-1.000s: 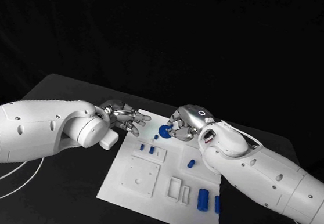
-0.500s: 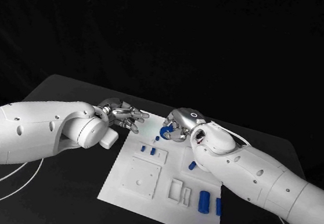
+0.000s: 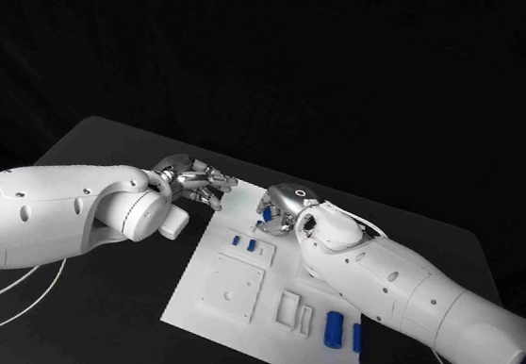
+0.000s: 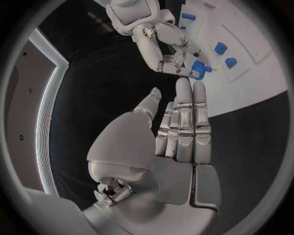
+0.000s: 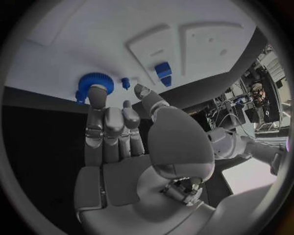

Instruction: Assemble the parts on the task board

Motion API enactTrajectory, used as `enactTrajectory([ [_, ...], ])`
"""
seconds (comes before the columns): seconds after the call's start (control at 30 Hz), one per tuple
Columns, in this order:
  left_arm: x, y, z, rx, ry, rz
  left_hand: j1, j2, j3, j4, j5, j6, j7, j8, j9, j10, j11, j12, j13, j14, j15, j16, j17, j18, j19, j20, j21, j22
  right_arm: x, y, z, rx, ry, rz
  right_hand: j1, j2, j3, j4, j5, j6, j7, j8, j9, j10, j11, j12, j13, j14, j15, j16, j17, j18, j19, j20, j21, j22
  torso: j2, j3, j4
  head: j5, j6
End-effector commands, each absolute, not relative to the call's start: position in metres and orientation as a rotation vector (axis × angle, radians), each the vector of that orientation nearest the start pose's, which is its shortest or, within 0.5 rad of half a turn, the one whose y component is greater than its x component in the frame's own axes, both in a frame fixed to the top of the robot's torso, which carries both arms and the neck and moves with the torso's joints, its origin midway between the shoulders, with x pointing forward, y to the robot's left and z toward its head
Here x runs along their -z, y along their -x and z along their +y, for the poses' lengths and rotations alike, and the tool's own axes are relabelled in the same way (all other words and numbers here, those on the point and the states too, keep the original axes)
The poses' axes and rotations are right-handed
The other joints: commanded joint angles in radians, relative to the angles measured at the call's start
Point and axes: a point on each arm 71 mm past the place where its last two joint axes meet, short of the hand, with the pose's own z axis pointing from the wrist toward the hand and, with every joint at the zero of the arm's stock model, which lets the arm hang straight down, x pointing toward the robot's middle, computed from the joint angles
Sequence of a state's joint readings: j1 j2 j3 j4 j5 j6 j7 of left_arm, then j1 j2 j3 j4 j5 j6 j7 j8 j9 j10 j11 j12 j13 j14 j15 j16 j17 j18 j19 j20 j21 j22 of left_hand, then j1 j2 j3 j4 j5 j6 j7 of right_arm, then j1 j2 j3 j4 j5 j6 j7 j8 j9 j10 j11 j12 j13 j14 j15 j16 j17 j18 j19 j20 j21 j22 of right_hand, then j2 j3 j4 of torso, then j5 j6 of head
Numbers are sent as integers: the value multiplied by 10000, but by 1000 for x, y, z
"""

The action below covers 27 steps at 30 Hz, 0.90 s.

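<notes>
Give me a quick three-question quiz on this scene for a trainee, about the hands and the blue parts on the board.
1. True or false: the left hand holds a blue part.
2. Where is the round blue part? A: on the far part of the board, at the fingers of the right hand. B: lying flat in the middle of the board. C: in the left hand.
3. Fill in: two long blue parts lie side by side near the task board edge on the robot's ___ side.

Key: 1 false, its fingers are stretched out with nothing in them. 2 A. 3 right.
</notes>
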<state>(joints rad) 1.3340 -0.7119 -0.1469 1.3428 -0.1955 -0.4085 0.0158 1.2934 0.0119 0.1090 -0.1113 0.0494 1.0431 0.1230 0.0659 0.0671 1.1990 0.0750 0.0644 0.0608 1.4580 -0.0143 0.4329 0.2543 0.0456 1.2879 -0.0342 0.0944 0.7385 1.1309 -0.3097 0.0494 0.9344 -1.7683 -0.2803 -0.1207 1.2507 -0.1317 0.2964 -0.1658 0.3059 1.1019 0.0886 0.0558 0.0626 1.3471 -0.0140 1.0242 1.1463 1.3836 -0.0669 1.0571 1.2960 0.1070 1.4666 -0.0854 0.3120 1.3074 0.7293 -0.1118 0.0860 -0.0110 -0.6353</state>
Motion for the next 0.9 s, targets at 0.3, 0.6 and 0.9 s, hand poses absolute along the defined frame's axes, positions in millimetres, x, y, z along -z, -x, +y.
enactTrajectory([
  [0.3,172,-532,203,11299,9583,16491,41,104,82,-244,22,120,-6,8,4,7,27,-59,-15,-59,2,-42,12,103,-165,7,111,172,227,-558,-89,-4744,3502,15929,56,0,-128,-68,32,-108,3,58,-8,-81,12,-67,-67,-44,36,-49,-43,170,119,40,-115,150,68,-107,126,-32,16],
  [0.6,164,-541,207,9995,6489,16613,171,-189,58,-548,31,446,-73,16,10,212,-13,-60,-14,-379,34,-177,-35,31,-474,40,38,300,194,-549,-114,-5954,2020,14514,92,-72,-516,77,318,-212,94,59,-7,-137,63,-170,-202,-90,80,-190,-162,215,112,77,-412,68,56,-46,-20,83,83],
  [0.9,159,-555,195,7872,2959,16994,179,-575,-251,-393,10,306,-29,-15,-5,-106,49,-58,-10,-68,-8,200,134,81,-185,-6,163,416,147,-542,-148,-7278,-150,13264,-126,-167,481,-116,1196,-107,113,58,-8,-419,-4,-1135,-1032,-396,38,-1234,-906,202,71,63,-851,-290,63,113,-267,270,144],
])
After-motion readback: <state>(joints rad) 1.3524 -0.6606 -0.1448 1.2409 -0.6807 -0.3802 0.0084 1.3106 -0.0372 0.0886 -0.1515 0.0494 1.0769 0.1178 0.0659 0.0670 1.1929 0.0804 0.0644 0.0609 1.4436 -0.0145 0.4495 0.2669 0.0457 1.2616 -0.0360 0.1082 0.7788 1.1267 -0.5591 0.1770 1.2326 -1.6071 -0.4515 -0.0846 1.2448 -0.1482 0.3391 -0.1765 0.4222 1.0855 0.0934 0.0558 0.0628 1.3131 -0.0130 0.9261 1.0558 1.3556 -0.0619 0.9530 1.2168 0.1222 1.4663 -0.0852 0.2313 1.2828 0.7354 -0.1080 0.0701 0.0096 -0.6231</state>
